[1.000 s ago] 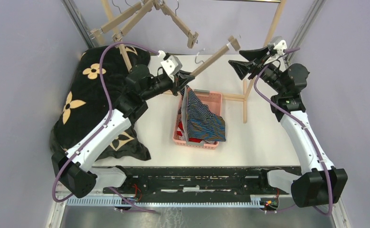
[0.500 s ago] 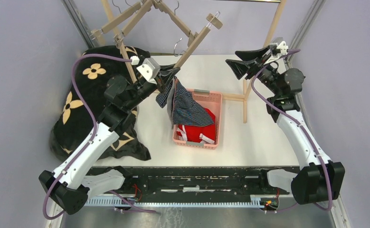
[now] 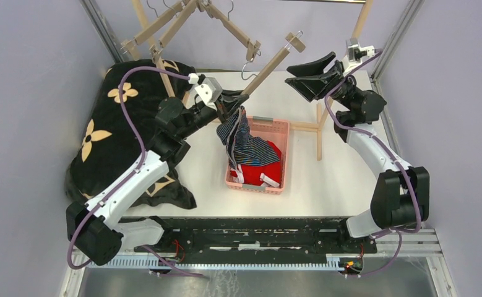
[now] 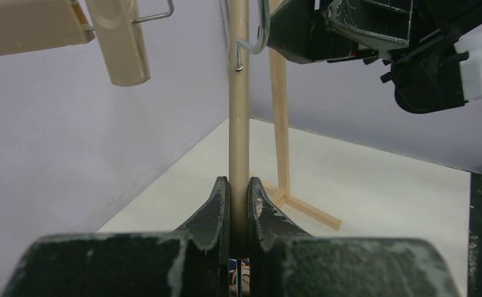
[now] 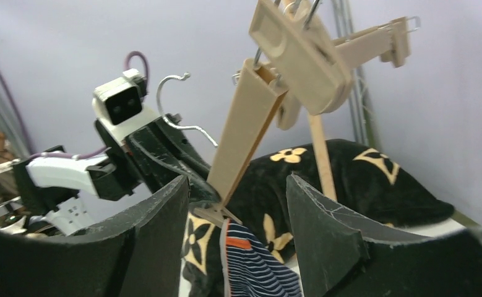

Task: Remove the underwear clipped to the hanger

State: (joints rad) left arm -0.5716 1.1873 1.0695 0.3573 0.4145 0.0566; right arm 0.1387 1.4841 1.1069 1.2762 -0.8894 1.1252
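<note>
Looks like we're on the last garment. The left gripper point(image 4: 238, 185) is clamped tight on the bar of the wooden clip hanger point(image 3: 269, 65). In the wrist view both fingers are pressed flat against the wood with no gap. The dark blue striped boxers point(image 3: 244, 139) are still clipped on at the hanger's low end, right below that gripper's fingertips. They hang down from there, and the bottom of the cloth droops into the pink basket point(image 3: 280, 133) underneath.

The red briefs point(image 3: 260, 170) are already lying in that basket, well below the left gripper. I can't make out the grey striped pair from here, so no call on that one.

The right gripper point(image 5: 237, 179) is wide open and holding nothing. From its own camera the hanger bar runs up beyond the gap between its jaws, and the hanger's bare clip point(image 5: 300, 55) sits just above and ahead of them. The boxers are lower down and further out from it, near the left gripper.

My guess at the next move is that the right closes on the hanger's bare upper end, then the left lets go of the bar. The left would then grab the cloth near the clip and tug it away until it pops free into the basket. Closing the right where it is now would only catch air.
</note>
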